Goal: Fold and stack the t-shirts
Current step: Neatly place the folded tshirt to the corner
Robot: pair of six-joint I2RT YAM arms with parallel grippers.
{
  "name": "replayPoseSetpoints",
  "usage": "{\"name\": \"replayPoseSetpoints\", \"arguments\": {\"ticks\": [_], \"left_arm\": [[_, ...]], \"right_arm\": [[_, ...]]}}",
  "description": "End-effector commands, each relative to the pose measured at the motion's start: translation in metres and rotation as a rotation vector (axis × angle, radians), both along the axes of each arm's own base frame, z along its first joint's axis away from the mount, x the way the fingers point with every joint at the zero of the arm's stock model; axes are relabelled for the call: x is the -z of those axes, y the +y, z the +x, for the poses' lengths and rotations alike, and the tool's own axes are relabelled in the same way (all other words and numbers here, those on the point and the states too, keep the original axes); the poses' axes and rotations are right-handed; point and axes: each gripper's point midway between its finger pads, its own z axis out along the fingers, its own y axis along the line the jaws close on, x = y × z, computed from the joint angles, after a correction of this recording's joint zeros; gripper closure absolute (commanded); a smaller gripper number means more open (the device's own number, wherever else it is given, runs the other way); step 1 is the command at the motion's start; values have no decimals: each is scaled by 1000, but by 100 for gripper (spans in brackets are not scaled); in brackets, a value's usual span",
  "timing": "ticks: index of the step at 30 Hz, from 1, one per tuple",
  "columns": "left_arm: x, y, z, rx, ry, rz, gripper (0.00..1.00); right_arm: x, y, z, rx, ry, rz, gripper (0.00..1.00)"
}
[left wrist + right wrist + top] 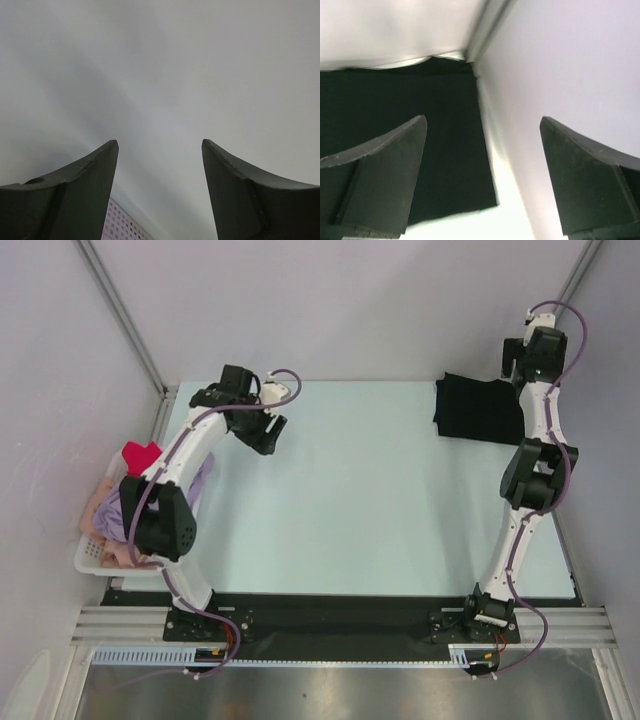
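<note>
Now leave black shirt (478, 408) lying folded flat at far right corner of counter (360, 500), below right fingers (375, 170), spread wide and pinching nothing. Raise right arm straight up before swinging back, so as not to snag or ruck the fold; by the wrist view, hanging well above cloth, hard by the wall. Turn next to basket (88, 558) beside counter's left edge, holding red shirt (140, 454) at the far end, lavender shirt (203, 480) draped over the counter-side rim, pink shirt (100, 505) heaped nearer. Bring left fingers (75, 190), also spread and empty, raised over far left of counter, round and down to one shirt only, probably red, seemingly topmost. Pinch a single layer near collar or shoulder, not a bunch, to avoid dragging others along. Lift clear of rim, then lay out flat mid-counter, well apart from black shirt, with room for both arms to fold. Treat black shirt as base of stack.
</note>
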Motion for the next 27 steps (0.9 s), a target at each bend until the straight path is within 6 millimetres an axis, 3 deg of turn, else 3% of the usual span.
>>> {"name": "replayPoseSetpoints", "arguments": {"ticks": [1, 4, 5, 6, 7, 8, 10, 11, 12, 17, 22, 23, 27], "left_arm": [[-40, 2, -12, 24, -114, -88, 26], [-35, 4, -25, 31, -110, -117, 26], [-34, 5, -26, 33, -108, -119, 26], [-30, 7, -29, 32, -102, -118, 26], [-33, 8, -31, 38, -108, -121, 25], [-33, 8, -32, 39, -107, -124, 25], [-38, 11, -32, 38, -120, -129, 25], [-40, 11, -32, 40, -126, -134, 25], [-41, 12, -34, 37, -127, -136, 25], [-42, 15, -35, 35, -123, -147, 25], [-38, 15, -32, 31, -111, -156, 24], [-38, 15, -31, 30, -109, -154, 25], [-41, 15, -28, 31, -121, -150, 25]], "right_arm": [[-27, 61, -35, -66, 7, 210, 1], [4, 132, -47, -197, 88, 294, 10], [26, 150, -57, -220, 132, 295, 11], [37, 182, -58, -277, 168, 259, 11], [49, 192, -60, -280, 199, 231, 12], [69, 187, -63, -223, 253, 177, 12], [84, 216, -61, -238, 311, 89, 18], [79, 210, -58, -175, 311, 38, 20], [97, 210, -56, -155, 349, 20, 23], [106, 205, -47, -89, 376, -36, 30], [142, 208, -47, -118, 451, -96, 38], [144, 206, -47, -112, 458, -104, 42], [152, 195, -52, -67, 478, -106, 73]]}}
